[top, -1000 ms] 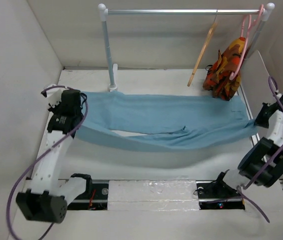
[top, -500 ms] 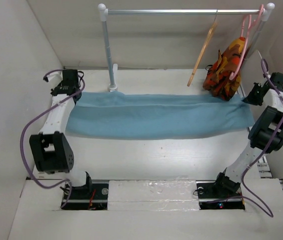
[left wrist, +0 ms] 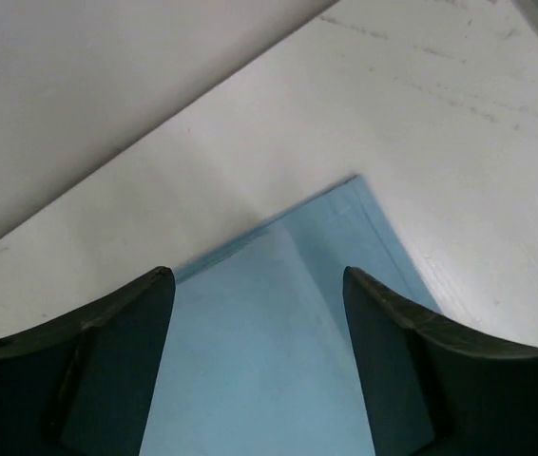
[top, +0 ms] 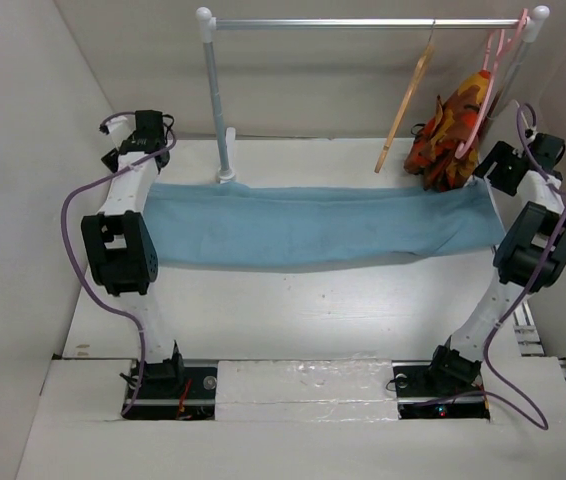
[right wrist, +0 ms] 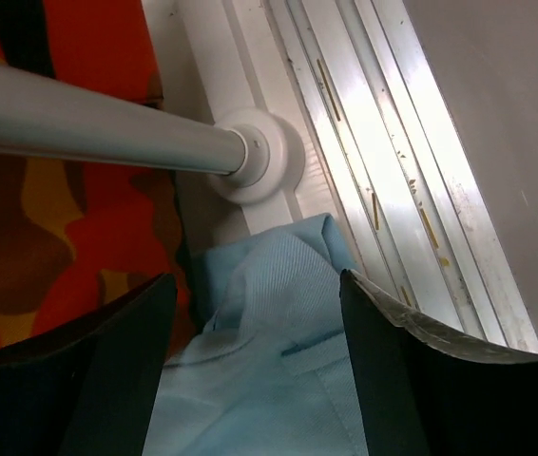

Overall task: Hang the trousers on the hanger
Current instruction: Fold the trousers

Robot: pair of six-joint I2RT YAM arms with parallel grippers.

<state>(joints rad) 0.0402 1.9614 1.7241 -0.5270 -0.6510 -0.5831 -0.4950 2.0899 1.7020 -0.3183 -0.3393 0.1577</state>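
The light blue trousers (top: 313, 225) lie flat in a long band across the table, from the left arm to the right arm. My left gripper (top: 143, 145) hovers open over their left end; in the left wrist view the cloth (left wrist: 278, 361) lies below the open left gripper (left wrist: 258, 274), untouched. My right gripper (top: 493, 168) stands open over the right end, and the right wrist view shows folded cloth (right wrist: 278, 380) beneath the open right gripper (right wrist: 256, 275). The tan wooden hanger (top: 406, 105) hangs bare and tilted on the rail (top: 363, 22).
A pink hanger (top: 483, 100) holds an orange-red-yellow patterned garment (top: 448, 135) at the rail's right end, close to my right gripper. The rail's left post (top: 218, 100) stands just behind the trousers. The right post's base (right wrist: 250, 157) is near the cloth. Walls enclose left, back and right.
Both arms carried the trousers toward the back, the cloth went from sagging to lying flat, and both grippers opened and let go of it.
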